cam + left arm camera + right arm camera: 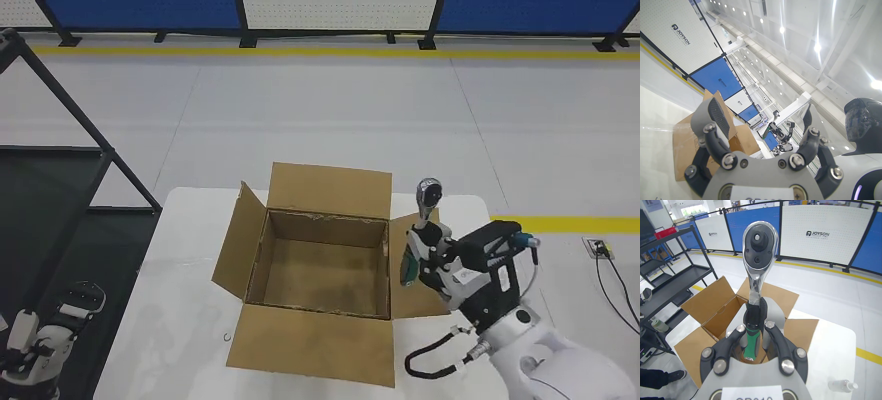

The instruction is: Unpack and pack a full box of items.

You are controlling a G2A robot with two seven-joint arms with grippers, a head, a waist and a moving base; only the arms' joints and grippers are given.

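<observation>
Box [320, 275]: it sits at the centre of the top view on the white table [190, 300], all four flaps folded outward. Its brown floor is bare wherever that view reaches.

Just right of the opening, above the right-hand flap, the right gripper [754, 311] holds a ratchet wrench [755, 283]. Its fingers are clamped on the black neck of the handle, the green grip points back toward the wrist, and the chrome head stands upright above the fingers.

With the box bare and one tool in hand beside it, this reads as the turn between the two halves of the task. The wrench is either the last thing out or the first thing back in, and the pictures do not settle which.

If it is going in, the next move calls for carrying the wrench leftward in the top view over the rim, clear of the raised flap edge. The long tool then needs tilting so that it lies flat on the floor of the box instead of landing on its head. If it is coming out, it needs a bare patch of table to the right.

A small clear spray bottle [842, 386] lies on the table, at the lower right of the right wrist view.

In the left wrist view the left gripper [762, 117] has its fingers wide apart, holding nothing, with the box's side at the lower left of that frame.
</observation>
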